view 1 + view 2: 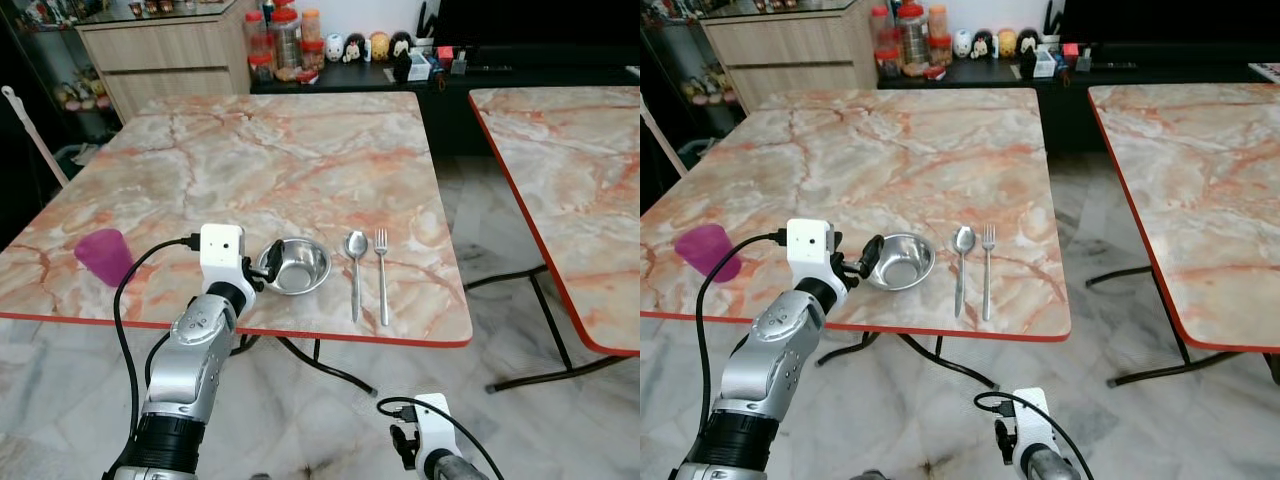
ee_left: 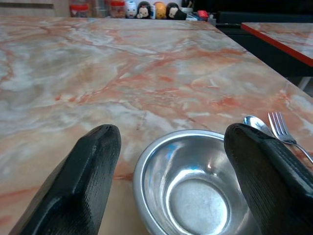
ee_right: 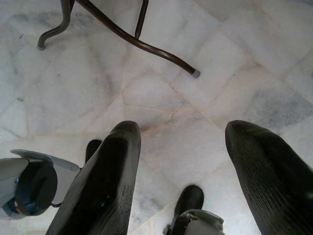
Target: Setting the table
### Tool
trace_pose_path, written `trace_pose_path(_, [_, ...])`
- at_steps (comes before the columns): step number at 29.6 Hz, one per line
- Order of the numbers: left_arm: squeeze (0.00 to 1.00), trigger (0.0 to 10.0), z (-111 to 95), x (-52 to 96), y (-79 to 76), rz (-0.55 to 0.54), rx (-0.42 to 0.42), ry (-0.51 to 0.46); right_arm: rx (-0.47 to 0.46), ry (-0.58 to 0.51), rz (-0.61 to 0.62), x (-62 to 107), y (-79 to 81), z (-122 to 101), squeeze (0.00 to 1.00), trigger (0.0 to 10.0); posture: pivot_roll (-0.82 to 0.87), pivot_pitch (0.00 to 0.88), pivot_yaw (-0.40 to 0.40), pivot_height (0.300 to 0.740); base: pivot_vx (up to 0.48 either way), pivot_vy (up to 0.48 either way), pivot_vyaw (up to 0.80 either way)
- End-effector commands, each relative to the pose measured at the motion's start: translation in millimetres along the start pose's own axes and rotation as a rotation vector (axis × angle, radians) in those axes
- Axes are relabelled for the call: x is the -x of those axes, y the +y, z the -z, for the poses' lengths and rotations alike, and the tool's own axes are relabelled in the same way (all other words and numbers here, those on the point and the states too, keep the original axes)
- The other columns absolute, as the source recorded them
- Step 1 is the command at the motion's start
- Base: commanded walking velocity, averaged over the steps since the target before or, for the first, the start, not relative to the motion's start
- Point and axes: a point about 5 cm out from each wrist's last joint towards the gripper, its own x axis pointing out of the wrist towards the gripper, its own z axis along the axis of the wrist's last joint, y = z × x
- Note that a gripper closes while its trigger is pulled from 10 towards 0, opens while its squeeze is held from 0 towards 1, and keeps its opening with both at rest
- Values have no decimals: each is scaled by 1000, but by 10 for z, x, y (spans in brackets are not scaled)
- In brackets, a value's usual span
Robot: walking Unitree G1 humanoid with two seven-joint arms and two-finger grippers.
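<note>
A steel bowl [image 1: 298,265] stands near the front edge of the marble table [image 1: 300,150]. Just to its right lie a spoon [image 1: 355,272] and a fork [image 1: 381,275], side by side with handles toward me. A purple cup [image 1: 104,255] stands at the table's front left. My left gripper [image 2: 171,134] is open above the table, with its black fingers higher than the bowl's [image 2: 195,191] left rim and apart from the metal. My right gripper [image 3: 183,132] hangs open below table height, over the floor.
A second marble table [image 1: 570,180] stands to the right across a gap of tiled floor [image 1: 480,230]. Jars [image 1: 285,40] and small figurines [image 1: 365,45] line a dark counter behind. A wooden cabinet [image 1: 160,55] is at the back left. Table legs [image 3: 137,41] cross the floor near my right arm.
</note>
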Motion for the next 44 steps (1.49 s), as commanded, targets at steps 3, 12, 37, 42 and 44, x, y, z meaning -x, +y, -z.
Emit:
trace_pose_path(3, [0,10000,-76,-6,27,-6,-3,-17,-12,-5,0,-2,9,-6,0,10000,36,31,43,740,0,0,0])
trace_pose_path(12, [0,10000,-82,-11,22,-4,-9,-10,-10,3,-2,-1,14,5,0,10000,37,31,45,740,0,0,0])
trace_pose_path(37, [0,10000,27,-159,52,-84,43,144,-9,28,-6,-5,33,24,0,10000,37,27,47,740,0,0,0])
trace_pose_path(42, [0,10000,142,-237,1,-86,76,213,-8,30,-7,-5,38,29,0,10000,29,24,48,740,0,0,0])
trace_pose_path(44, [0,10000,155,-259,-17,-84,93,215,-8,30,-6,-5,38,29,0,10000,29,24,48,740,0,0,0])
